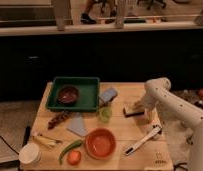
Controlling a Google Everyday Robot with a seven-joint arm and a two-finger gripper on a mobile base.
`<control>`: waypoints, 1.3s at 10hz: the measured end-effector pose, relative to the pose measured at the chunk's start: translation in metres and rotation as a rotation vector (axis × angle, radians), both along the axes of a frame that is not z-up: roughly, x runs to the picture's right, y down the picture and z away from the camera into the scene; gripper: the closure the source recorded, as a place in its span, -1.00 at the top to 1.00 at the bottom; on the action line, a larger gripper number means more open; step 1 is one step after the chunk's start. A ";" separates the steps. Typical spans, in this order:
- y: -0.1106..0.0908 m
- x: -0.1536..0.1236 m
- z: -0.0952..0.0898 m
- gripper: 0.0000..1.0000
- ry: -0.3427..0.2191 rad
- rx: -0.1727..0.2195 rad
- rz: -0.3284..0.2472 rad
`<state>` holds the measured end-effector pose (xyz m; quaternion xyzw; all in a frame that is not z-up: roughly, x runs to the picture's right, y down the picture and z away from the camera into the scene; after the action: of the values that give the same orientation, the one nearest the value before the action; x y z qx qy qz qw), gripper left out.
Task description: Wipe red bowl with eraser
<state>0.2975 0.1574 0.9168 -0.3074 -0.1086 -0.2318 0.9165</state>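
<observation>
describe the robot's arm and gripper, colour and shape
The arm is white, made of smooth, rounded tubular segments with a bulbous joint. A few small dark markings can be made out. The gripper, at the arm's end beside the eraser on the wooden table, looks pale cream as well.

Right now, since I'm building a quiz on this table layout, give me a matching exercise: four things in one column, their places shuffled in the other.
Things:
1. red bowl
2. eraser
3. dark bowl
4. gripper

Places:
A. inside the green tray
B. at the eraser's right end, low over the table
C. front middle of the table
D. lying right of the green cup

Pairs: 1-C, 2-D, 3-A, 4-B.
</observation>
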 end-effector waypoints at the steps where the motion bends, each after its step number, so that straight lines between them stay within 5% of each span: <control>1: 0.000 0.002 0.001 0.60 0.000 0.001 0.001; 13: 0.001 0.007 0.003 0.60 0.002 -0.003 0.002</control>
<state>0.3046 0.1586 0.9196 -0.3089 -0.1083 -0.2307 0.9163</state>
